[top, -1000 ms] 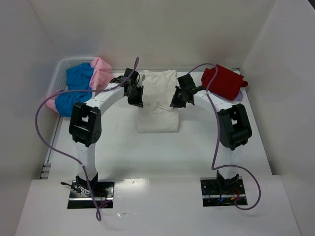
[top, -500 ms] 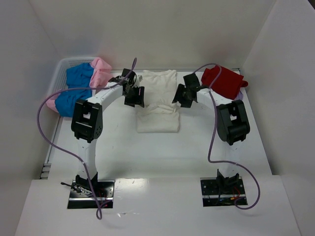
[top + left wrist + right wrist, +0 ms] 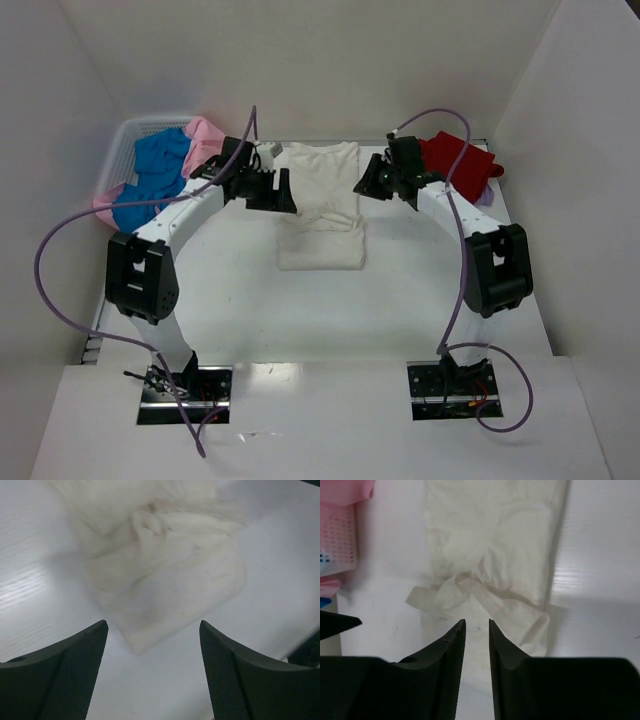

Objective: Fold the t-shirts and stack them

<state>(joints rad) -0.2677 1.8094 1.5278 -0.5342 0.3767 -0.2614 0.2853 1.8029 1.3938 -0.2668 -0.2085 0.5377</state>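
Observation:
A cream-white t-shirt (image 3: 320, 190) lies lengthwise in the middle of the table, with a rumpled fold across it near its lower part. My left gripper (image 3: 276, 190) hovers off the shirt's left edge, jaws wide open and empty; in the left wrist view the shirt (image 3: 165, 565) lies beyond the gripper (image 3: 152, 630). My right gripper (image 3: 367, 186) is off the shirt's right edge. In its wrist view the gripper (image 3: 476, 622) stands only narrowly open above the shirt (image 3: 495, 555), gripping nothing. A red t-shirt (image 3: 460, 165) lies at the back right on a lavender one (image 3: 487, 198).
A white mesh basket (image 3: 122, 140) at the back left holds blue (image 3: 150, 180) and pink (image 3: 207, 140) t-shirts; its corner (image 3: 340, 535) shows in the right wrist view. White walls close in the table on three sides.
Both grippers let go of the cream shirt and rose. The left jaws have spread wide; the right opened and then narrowed. The shirt now lies rumpled at its fold.

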